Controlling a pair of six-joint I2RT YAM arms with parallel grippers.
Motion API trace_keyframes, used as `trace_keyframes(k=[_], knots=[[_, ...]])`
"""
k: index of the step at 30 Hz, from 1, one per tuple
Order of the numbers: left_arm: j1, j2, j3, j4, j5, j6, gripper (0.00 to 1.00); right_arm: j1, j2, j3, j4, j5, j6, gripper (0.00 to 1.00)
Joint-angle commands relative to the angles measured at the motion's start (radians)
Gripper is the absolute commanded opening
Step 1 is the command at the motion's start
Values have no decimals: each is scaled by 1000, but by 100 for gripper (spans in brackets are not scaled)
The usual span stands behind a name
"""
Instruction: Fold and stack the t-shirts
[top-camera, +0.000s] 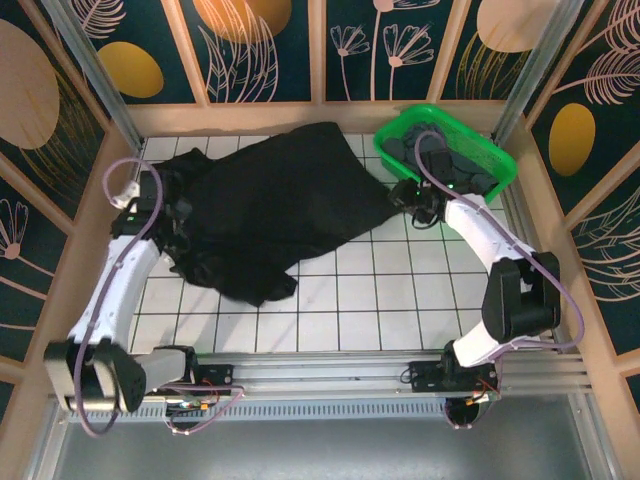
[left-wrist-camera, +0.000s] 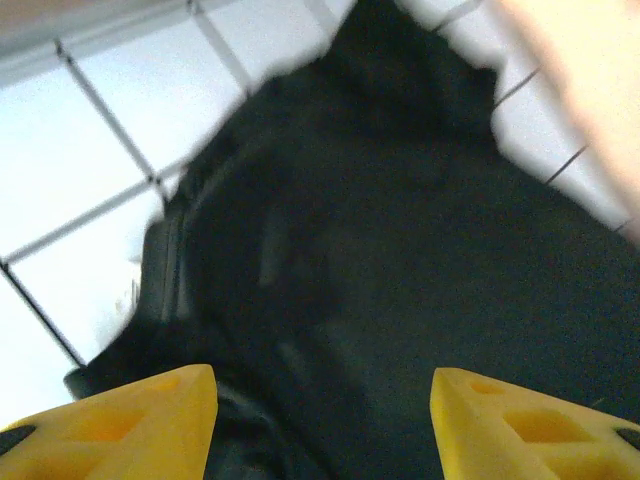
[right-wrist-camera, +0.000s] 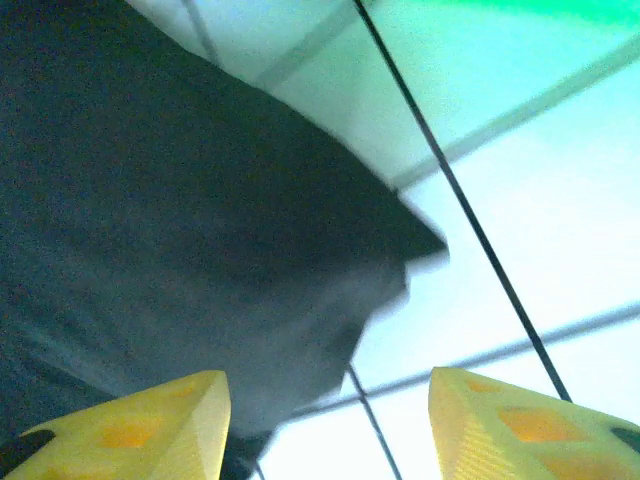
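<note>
While left hand (left-wrist-camera: 322, 385) and right hand (right-wrist-camera: 328, 385) hang spread, black shirt (top-camera: 270, 200) lies rumpled on counter (top-camera: 400, 300).
Green basket (top-camera: 503, 152) holds grey shirt (top-camera: 468, 172).

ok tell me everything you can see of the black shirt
The black shirt is plain, soft dark cloth, lying rumpled and half spread on the white tiled table, bunched at its near left edge. Its right corner points toward the green basket. The open left tool and right tool sit at either side of it.
</note>
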Motion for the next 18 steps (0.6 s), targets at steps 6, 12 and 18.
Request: trace_keyframes(k=[6, 12, 18], knots=[[4, 58, -34, 53, 150, -30, 54, 127, 54, 63, 19, 96, -95, 56], [3, 225, -59, 252, 332, -156, 43, 165, 258, 153, 182, 50, -158, 37], [2, 417, -41, 321, 359, -192, 41, 119, 510, 351, 126, 65, -178, 34]])
